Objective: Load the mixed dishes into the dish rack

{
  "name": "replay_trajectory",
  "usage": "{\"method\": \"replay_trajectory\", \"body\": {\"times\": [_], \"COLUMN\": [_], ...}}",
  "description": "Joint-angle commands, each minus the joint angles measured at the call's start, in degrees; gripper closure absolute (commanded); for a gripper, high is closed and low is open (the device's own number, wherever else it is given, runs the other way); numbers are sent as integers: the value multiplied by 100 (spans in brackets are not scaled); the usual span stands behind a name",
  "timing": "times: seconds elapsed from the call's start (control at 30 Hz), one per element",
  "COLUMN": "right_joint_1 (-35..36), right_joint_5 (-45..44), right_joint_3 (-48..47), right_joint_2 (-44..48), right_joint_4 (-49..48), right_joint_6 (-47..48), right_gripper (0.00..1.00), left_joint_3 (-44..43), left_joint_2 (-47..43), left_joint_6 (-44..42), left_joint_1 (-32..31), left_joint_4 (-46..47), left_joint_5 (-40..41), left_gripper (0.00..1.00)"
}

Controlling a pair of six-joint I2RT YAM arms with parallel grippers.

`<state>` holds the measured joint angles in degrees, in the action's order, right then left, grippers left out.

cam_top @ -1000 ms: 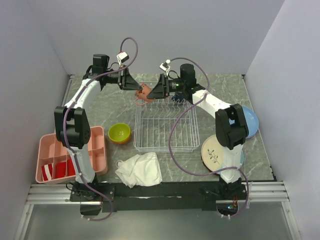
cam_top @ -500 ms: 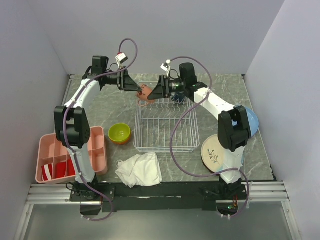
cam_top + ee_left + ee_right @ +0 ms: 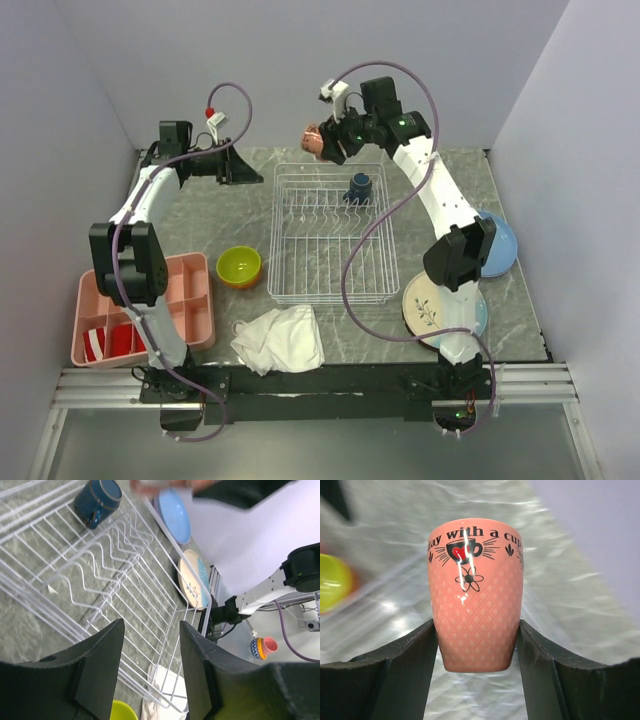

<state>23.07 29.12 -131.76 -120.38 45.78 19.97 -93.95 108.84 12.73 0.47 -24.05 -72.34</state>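
My right gripper is shut on the small pink mug and holds it in the air above the far left corner of the white wire dish rack. In the right wrist view the mug sits upright between my fingers. My left gripper is open and empty, left of the rack; in its wrist view its jaws frame the rack. The dark-blue mug lies inside the rack at the far end. The lime-green bowl sits left of the rack.
The cream-and-blue plate and the light-blue plate lie right of the rack. A pink divided tray stands at the near left. A white cloth lies in front of the rack.
Both grippers met at the pink mug by the rack's far edge. Now only the right gripper holds it, raised up and back. The left gripper has let go and drawn away to the left.
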Motion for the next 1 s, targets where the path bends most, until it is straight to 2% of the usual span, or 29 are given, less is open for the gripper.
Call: {"method": "replay_trajectory", "body": {"times": [0.0,0.2,0.47,0.57,0.97], "right_joint_1": [363,698,901,936,1059], "right_joint_5": [-1399,-2551,-3868,-4116,-4714], "right_joint_3": [-561,89,-437,-394,-394], "right_joint_2": [-241,-100,-750,-899,-1383], "right_joint_4": [959,1003,1206,1170,1012], "right_joint_6": [2226,3485,4462,4832,5737], "right_gripper": [78,80,82,86,80], "left_joint_3": [595,1509,2363,2557,3137], "left_joint_2": [-784,-1435,-2173,-2384,-2850], "left_joint_6": [-296,-236,71,10,27], "left_joint_1": [76,129,199,243,471], "left_joint_4": [463,954,1667,1658,1755], "left_joint_5": [272,387,431,431,317], "left_gripper": [46,46,46,46,45]}}
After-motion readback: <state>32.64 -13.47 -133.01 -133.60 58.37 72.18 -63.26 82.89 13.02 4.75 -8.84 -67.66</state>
